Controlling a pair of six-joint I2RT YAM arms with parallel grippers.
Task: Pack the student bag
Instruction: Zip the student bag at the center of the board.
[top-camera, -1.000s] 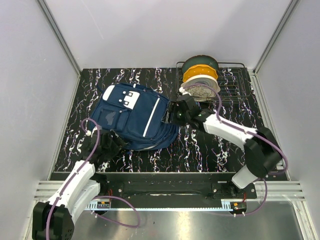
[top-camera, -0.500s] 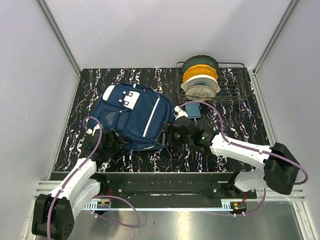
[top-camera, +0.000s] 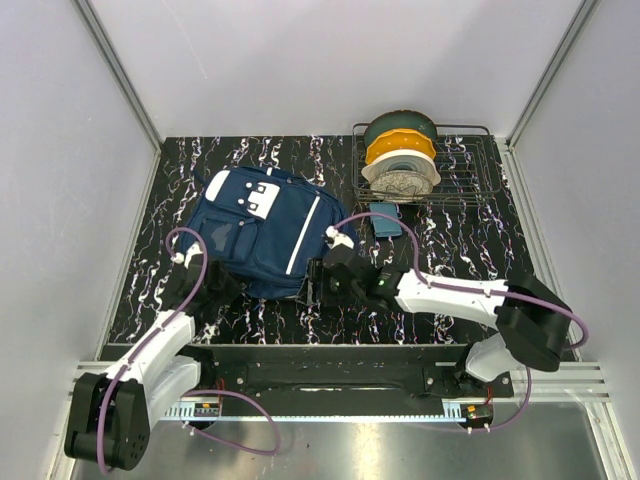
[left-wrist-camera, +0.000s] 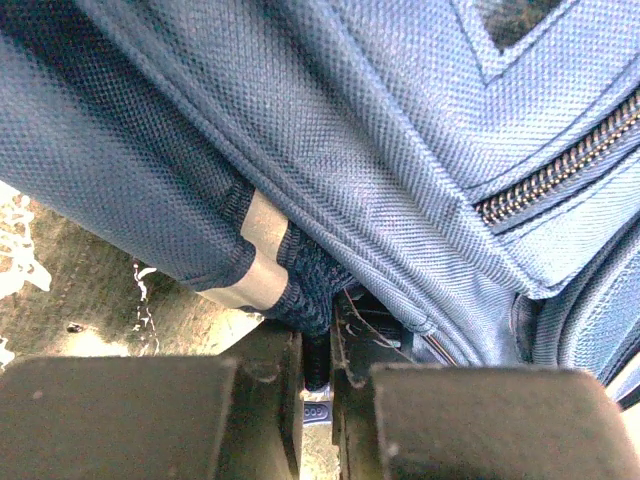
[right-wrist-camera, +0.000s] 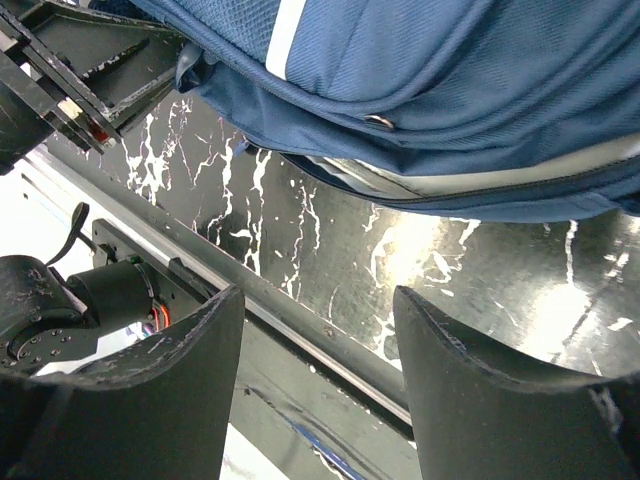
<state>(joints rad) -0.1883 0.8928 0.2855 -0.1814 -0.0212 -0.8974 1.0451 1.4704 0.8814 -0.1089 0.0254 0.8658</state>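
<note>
Left fingers closed, student bag hem between

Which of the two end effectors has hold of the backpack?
The left end effector: it is pinched shut on navy fabric at the near edge of the student bag. The right end effector is open and empty beside the bag.

We see the right hand with fingers spread wide, nothing between them, above the black marbled worktop. Just beyond lies the navy student bag, a white stripe on it, its edge on the worktop.
</note>
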